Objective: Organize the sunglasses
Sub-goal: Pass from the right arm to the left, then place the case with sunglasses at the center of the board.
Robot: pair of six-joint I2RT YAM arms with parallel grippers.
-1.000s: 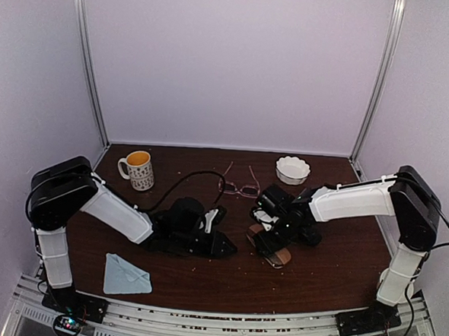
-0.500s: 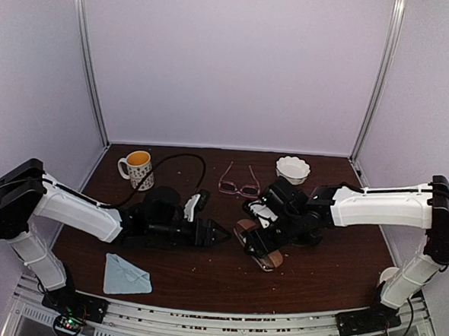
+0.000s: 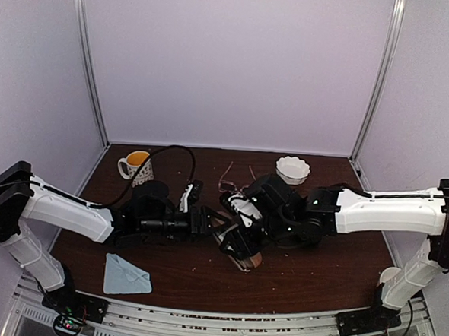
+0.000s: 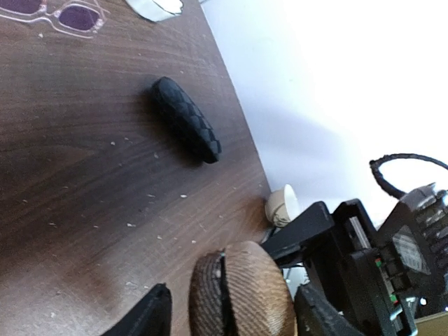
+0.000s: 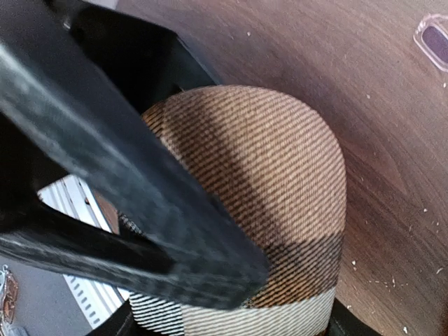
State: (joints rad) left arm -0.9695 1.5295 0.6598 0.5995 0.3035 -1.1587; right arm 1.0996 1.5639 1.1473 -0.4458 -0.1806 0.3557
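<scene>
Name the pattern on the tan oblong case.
The tan oblong fabric case: fine brown-tan stripes, cream band; right wrist view shows best.

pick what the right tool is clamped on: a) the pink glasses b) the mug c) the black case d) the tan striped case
d: the right tool is closed around the tan striped case, while the black case lies apart on the table

Tan-and-brown striped case [image 5: 280, 175], black diamond-textured case [image 4: 185, 119], pink-framed glasses [image 4: 63, 12], dark brown woodgrain table [image 4: 84, 196].
</scene>
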